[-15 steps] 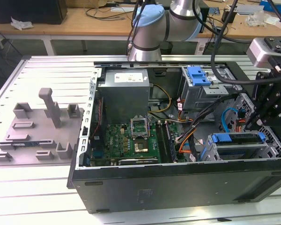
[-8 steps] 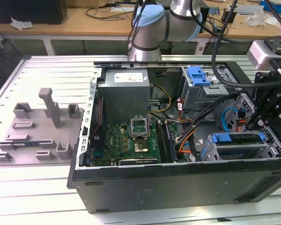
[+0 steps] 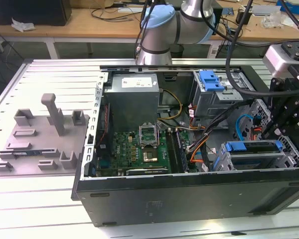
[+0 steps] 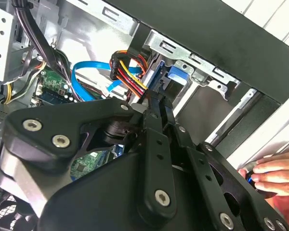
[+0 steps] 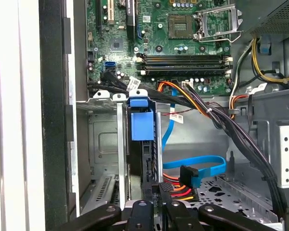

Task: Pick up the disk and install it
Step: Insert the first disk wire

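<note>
Pincer hangs over the slotted disk; whether it grips it cannot be told.

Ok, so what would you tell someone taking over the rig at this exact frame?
Gripper: down inside the open case, at the end of the disk. Whether it grips the disk cannot be told.
Disk: standing on edge in a slot of the drive bay, next to the motherboard, with its blue carrier tab showing.
Done: the disk is off the table and in the bay.
Left: full seating is not confirmed.
Note: a person's hand is at the case's outer edge.
</note>
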`<state>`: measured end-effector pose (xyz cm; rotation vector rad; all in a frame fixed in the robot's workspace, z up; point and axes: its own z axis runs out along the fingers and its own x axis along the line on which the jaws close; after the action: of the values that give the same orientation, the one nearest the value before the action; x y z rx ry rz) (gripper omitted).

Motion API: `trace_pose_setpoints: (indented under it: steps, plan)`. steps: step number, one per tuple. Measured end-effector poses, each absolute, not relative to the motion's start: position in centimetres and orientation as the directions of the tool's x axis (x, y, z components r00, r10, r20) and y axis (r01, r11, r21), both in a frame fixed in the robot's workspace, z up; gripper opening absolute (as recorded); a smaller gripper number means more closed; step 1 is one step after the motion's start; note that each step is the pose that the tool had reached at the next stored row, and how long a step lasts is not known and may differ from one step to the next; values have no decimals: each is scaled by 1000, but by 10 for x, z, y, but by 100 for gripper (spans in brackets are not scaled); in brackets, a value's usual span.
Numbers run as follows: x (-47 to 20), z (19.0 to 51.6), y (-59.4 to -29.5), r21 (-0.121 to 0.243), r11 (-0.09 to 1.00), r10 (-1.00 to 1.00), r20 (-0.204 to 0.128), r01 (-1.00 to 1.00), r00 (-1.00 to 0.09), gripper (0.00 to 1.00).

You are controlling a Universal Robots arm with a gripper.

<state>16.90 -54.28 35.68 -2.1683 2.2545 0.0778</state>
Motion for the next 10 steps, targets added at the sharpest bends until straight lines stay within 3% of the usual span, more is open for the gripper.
trace_pose_setpoints:
  steps: [10]
  plan:
    - [168, 356, -543, 27, 38, -998, -43, -999, -39, 17]
